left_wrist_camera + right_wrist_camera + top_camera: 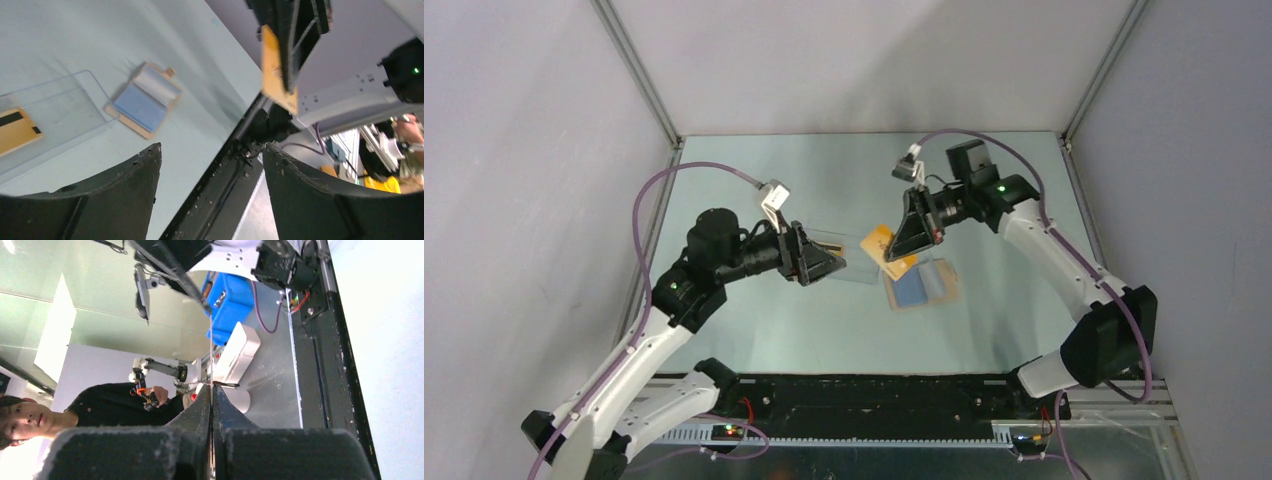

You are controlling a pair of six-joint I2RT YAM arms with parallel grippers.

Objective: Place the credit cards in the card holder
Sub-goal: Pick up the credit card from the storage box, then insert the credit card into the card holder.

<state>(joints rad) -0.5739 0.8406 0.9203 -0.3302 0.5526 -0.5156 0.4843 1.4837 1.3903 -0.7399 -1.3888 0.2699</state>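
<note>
Two cards: small, thin, orange-yellow plastic rectangles, the held card (877,242) and the boxed card (15,130).
Right pincer (898,250): my jaws are pressed tight on the held card, which hangs clear of the pale table (824,320). In the right wrist view the card is only a thin edge-on line between my fingers.
Left pincer (829,262): my jaws stand wide apart with nothing between them, high over the box.
Boxed card: it lies flat with its black stripe facing up, inside the clear plastic rectangular box (65,100).
Card holder (919,285): a flat tan bifold wallet, lying open on the table with its blue pockets up. It sits just beside the box and close to the held card.
</note>
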